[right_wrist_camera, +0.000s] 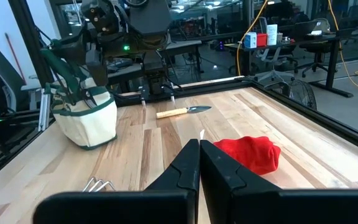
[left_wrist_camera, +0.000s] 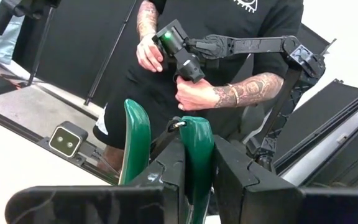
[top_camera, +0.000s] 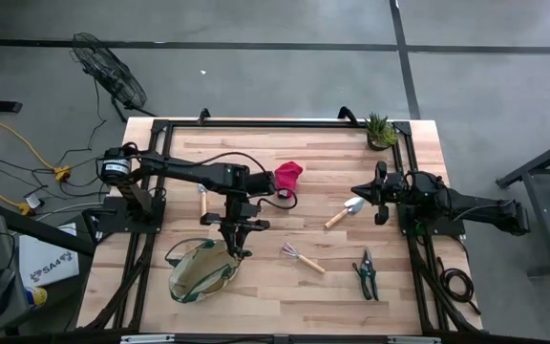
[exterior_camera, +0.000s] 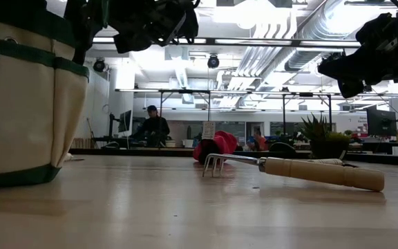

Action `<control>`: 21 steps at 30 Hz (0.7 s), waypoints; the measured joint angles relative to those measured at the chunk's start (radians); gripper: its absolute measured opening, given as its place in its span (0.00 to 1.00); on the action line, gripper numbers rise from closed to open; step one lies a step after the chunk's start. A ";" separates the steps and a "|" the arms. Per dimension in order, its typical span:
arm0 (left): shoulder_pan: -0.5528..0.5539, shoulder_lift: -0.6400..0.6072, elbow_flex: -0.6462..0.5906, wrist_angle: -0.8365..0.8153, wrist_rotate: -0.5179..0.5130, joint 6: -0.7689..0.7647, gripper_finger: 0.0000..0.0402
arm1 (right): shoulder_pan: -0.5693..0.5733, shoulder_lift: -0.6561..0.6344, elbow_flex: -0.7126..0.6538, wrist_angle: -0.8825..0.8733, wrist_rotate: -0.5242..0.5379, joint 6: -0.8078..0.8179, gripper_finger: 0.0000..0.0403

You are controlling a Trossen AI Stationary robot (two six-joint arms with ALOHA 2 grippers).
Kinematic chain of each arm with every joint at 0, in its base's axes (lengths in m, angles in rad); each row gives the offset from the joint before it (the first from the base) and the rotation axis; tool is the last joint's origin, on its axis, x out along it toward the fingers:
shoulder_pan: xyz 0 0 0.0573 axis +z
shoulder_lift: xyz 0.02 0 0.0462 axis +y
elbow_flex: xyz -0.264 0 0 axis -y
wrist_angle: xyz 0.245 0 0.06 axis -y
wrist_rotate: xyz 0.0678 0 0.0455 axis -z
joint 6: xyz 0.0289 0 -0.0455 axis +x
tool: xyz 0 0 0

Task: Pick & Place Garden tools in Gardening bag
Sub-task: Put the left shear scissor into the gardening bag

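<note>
My left gripper (top_camera: 240, 244) hangs over the right rim of the beige, green-trimmed gardening bag (top_camera: 203, 269), shut on a green-handled pruner (left_wrist_camera: 194, 155). The bag stands on its base near the table's front left, and also shows in the low view (exterior_camera: 19, 104). My right gripper (top_camera: 363, 191) is shut and empty at the right, above a trowel (top_camera: 344, 212). A second trowel (top_camera: 201, 201), a red cloth (top_camera: 287, 175), a claw rake (top_camera: 302, 256) and another pruner (top_camera: 367, 274) lie flat on the table. My left gripper pinches one green handle of the pruner (left_wrist_camera: 196, 171) between its two fingers (left_wrist_camera: 166, 177). The other green handle (left_wrist_camera: 135, 143) stands free outside one finger. The fingers point toward the table's near side. The pruner is lifted clear of the table, its handle ends sticking out past the fingertips.
A small potted plant (top_camera: 380, 131) stands at the far right corner. Black frame rails (top_camera: 151, 191) run along the table's left and right sides. A person stands beyond the near edge working a control arm (left_wrist_camera: 185, 56). Bare wood lies between the rake and the bag.
</note>
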State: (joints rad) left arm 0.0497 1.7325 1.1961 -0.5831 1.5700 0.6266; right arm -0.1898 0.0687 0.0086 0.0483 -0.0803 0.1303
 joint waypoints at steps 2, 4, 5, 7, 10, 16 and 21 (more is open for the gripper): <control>0.000 0.000 0.000 -0.002 0.000 -0.002 0.11 | 0.000 0.000 0.000 0.000 0.000 0.000 0.01; 0.000 0.000 0.000 -0.002 -0.002 -0.003 0.11 | 0.000 0.000 0.000 0.000 0.000 0.000 0.01; 0.000 0.000 0.000 -0.003 -0.005 -0.004 0.13 | 0.000 0.000 0.000 0.000 0.000 0.000 0.01; 0.000 0.000 0.000 -0.003 -0.011 -0.018 0.18 | 0.000 0.000 0.000 0.000 0.000 0.000 0.01; 0.000 0.000 0.000 -0.003 -0.011 -0.030 0.25 | 0.000 0.000 0.000 0.000 0.000 0.000 0.01; 0.000 0.000 0.000 -0.002 -0.013 -0.030 0.23 | 0.000 0.000 0.000 0.000 0.000 0.000 0.01; 0.000 0.000 0.000 -0.002 -0.013 -0.029 0.10 | 0.000 0.000 0.000 0.000 0.000 0.000 0.01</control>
State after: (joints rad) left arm 0.0494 1.7329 1.1961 -0.5854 1.5574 0.5980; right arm -0.1901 0.0689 0.0082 0.0483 -0.0803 0.1302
